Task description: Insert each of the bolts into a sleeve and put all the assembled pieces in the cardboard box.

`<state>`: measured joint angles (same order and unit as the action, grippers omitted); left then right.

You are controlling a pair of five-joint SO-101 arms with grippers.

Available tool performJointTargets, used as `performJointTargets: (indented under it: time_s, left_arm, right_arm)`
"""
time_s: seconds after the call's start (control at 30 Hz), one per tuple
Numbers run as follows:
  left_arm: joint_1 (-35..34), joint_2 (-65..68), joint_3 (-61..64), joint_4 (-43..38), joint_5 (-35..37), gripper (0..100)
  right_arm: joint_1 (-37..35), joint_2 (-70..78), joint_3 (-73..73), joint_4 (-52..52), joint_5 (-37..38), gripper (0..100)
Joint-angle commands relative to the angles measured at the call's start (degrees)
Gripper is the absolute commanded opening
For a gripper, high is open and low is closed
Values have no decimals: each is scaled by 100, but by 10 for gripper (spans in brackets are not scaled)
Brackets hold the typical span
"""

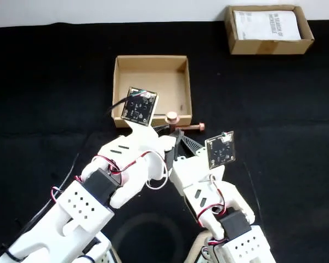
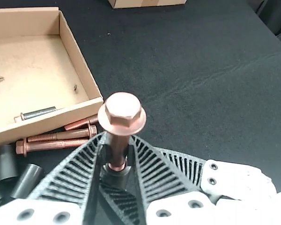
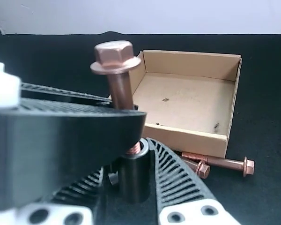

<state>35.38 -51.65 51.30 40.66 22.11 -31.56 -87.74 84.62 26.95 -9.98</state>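
Left gripper (image 2: 116,157) pinches the copper flange bolt (image 2: 122,115) by its shank. Right gripper (image 3: 133,183), just below those jaws, squeezes the black sleeve (image 3: 131,173) — can't tell how deep the tip sits — jaws block it.

this looks like a robotics lab or a hobby workbench, though little of the room itself can be seen. a black cloth (image 1: 285,137) covers the whole table, and a strip of plain white wall (image 1: 98,10) runs along the top of the high view. two white plastic arms (image 1: 126,170) fill the lower middle, thin wires (image 1: 111,164) looping bare at their joints and small circuit boards (image 1: 140,106) uncovered on their wrists. loose copper bolts (image 2: 56,137) and black sleeves (image 2: 25,180) lie at the lower left of the left wrist view, beside an open cardboard box (image 2: 77,56). a second box (image 1: 268,47), upper right in the high view, holds a printed sheet (image 1: 266,24).
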Motion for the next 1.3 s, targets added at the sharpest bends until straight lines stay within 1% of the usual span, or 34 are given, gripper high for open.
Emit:
performJointTargets:
  time_s: [0.0, 0.13, 0.2, 0.3, 0.43, 0.57, 0.67, 0.73, 0.8, 0.87, 1.03, 1.17, 1.27]
  left_arm:
    - [40, -84, -4, 53, -53, 116]
    - [-75, -127, -40, 70, -53, 284]
    - [-101, -171, -119, 255, -53, 312]
    - [-40, -462, -523, 1011, -53, 303]
    - [-48, -1086, -1059, 2075, -53, 260]
    - [-101, -2018, -1481, 2919, -79, 159]
    - [-295, -2774, -1437, 3226, -598, 59]
    - [-681, -3266, -1235, 3244, -949, 2]
    - [-1279, -3741, -936, 3244, -1275, 18]
    - [-1868, -4207, -620, 3235, -1486, 8]
    - [-3196, -5314, 330, 2901, -1679, 8]
    - [-4295, -5218, 602, 2831, -1644, 8]
    - [-4804, -5218, 866, 2831, -1644, 8]
  right_arm:
    - [145, -75, -242, -101, 35, 7]
    - [154, -75, -242, -92, 35, 7]
    - [163, -75, -242, -92, 35, 7]
    - [163, -66, -242, -92, 35, 7]
    - [268, 295, -418, -84, 26, 7]
    - [567, 1297, -1402, 215, 18, 7]
    - [611, 2264, -2352, 462, 35, 7]
    - [611, 2949, -3011, 567, 70, 7]
    - [585, 3626, -3618, 620, 510, 7]
    - [505, 4295, -4145, 637, 1108, 7]
    - [470, 5701, -5209, 637, 2585, 7]
    - [470, 6589, -5851, 637, 3868, 7]
    - [470, 7160, -6246, 637, 4905, 7]
